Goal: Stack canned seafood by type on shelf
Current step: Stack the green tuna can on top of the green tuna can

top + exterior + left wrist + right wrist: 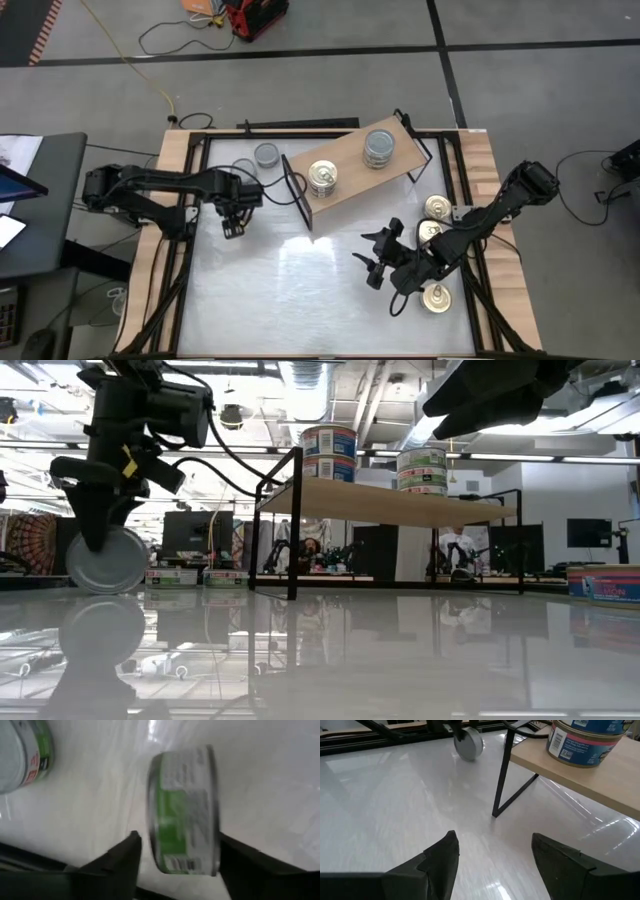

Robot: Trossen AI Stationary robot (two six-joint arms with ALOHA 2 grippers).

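My left gripper (235, 218) is over the table's left part, fingers pointing down and open. A tin with a green label (184, 810) stands on edge between them. Its round face shows in the low view (107, 563), its rim at or just above the tabletop. The tan shelf (350, 165) carries a stack of gold-lidded tins (322, 178) and a stack of grey-topped tins (379, 147). My right gripper (372, 260) is open and empty, right of centre, above bare table (492, 837). My left gripper's fingers stand at the tin's two flat ends, coming from above. A strip of table shows between one finger (125, 857) and the tin. I cannot tell whether the other finger (240, 860) touches it.
A grey-topped tin (268, 155) lies flat on the table by the shelf's left end. Three gold-lidded tins (437, 207), (430, 230), (437, 298) lie under and beside the right arm. The shelf's black leg (502, 775) stands near centre. Free table lies in the near middle.
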